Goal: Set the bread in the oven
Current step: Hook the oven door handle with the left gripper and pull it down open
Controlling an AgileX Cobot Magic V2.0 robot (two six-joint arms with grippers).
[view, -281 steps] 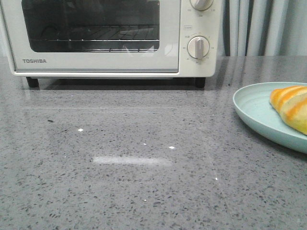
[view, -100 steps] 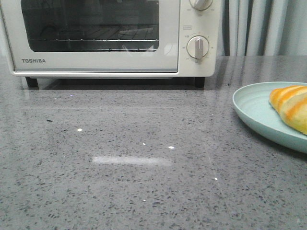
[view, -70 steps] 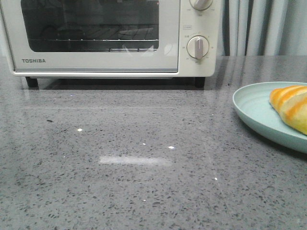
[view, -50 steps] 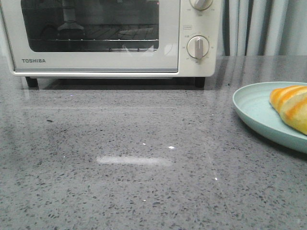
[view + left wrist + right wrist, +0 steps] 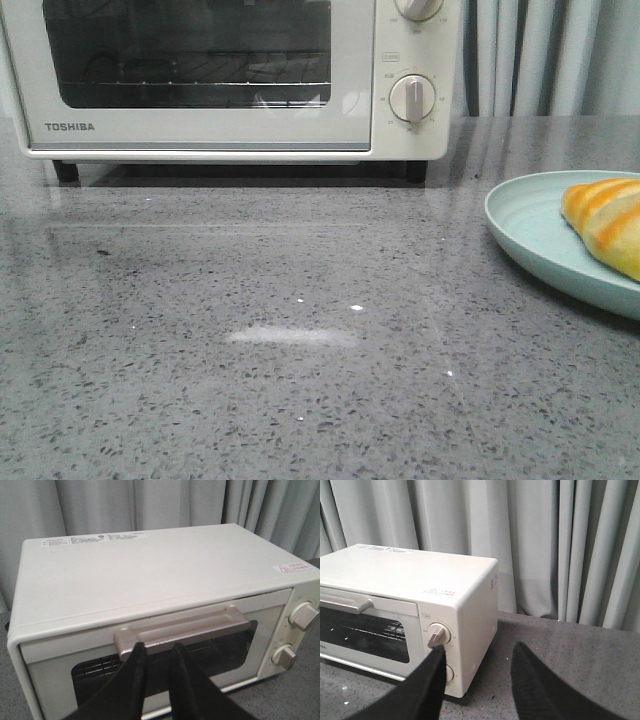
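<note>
The oven point(image 5: 230, 80) stands at the back left of the grey speckled bench point(image 5: 300, 300), its glass door closed, the wire rack point(image 5: 200, 85) visible behind the window and two round dials point(image 5: 413, 98) stacked on its right panel. A wide stretch of bare bench lies open in front of the door, with nothing between it and the near edge. Behind the oven and to its right hang pale grey curtains point(image 5: 540, 55). The left pincer point(image 5: 156, 650) appears only in its own wrist view, held just before the silver door handle point(image 5: 182, 630), slightly above the oven and angled down at it; its two dark fingers point(image 5: 135, 670) stand close together with only a narrow slot between them, gripping nothing. The right pincer point(image 5: 477, 657) hangs in the air off the oven's right front corner, level with the dials, its fingers point(image 5: 432, 675) spread wide and empty. At the far right of the bench, well apart from the oven, the bread point(image 5: 608, 222) lies on a pale blue-green plate point(image 5: 530, 225), partly cut off by the frame edge.
</note>
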